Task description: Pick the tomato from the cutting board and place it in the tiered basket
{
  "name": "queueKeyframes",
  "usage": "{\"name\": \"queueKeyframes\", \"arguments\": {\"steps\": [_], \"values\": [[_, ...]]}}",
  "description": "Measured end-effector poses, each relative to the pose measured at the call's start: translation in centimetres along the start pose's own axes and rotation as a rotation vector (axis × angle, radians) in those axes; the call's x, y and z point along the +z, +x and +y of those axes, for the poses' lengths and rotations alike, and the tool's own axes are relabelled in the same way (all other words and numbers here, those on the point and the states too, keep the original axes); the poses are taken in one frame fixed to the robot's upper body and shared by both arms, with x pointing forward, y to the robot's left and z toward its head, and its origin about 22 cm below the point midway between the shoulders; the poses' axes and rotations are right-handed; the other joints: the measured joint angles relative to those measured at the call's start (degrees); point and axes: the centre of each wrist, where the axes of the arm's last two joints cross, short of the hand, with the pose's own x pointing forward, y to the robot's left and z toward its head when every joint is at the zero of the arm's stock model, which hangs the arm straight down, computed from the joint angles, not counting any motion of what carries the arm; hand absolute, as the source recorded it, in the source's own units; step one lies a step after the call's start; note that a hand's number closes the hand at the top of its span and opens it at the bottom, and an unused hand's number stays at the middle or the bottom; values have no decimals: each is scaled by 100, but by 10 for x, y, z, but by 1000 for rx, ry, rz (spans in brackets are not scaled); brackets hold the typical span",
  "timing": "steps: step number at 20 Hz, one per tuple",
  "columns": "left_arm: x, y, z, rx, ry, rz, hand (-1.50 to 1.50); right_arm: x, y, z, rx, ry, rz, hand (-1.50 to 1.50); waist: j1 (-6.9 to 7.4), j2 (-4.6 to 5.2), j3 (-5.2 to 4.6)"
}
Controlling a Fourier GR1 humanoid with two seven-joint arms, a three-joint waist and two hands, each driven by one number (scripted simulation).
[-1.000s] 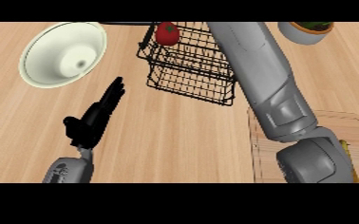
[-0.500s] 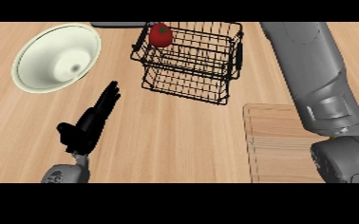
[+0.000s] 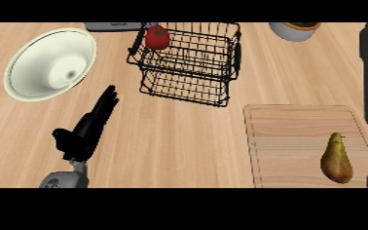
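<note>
The tomato (image 3: 157,37) sits in the tiered basket (image 3: 188,63), apparently its top tier. The left hand (image 3: 87,126) rests open-fingered; a pear (image 3: 336,158) lies on the cutting board (image 3: 287,141).

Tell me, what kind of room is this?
Most likely a kitchen. A wooden counter holds a cutting board with a pear on it, a wire basket with a tomato in it, and a pale bowl.
</note>
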Motion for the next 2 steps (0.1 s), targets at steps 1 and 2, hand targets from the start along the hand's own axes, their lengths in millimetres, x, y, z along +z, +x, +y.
{"name": "queueKeyframes", "arguments": {"steps": [1, 2], "values": [[1, 0, 3, -2, 2, 0, 0, -3, -1, -20, -2, 0, -5, -150, -19, -2, 1], [2, -3, 1, -4, 1, -1, 0, -3, -8, -37, 2, 2, -4, -150, -21, -1, -1]]}}
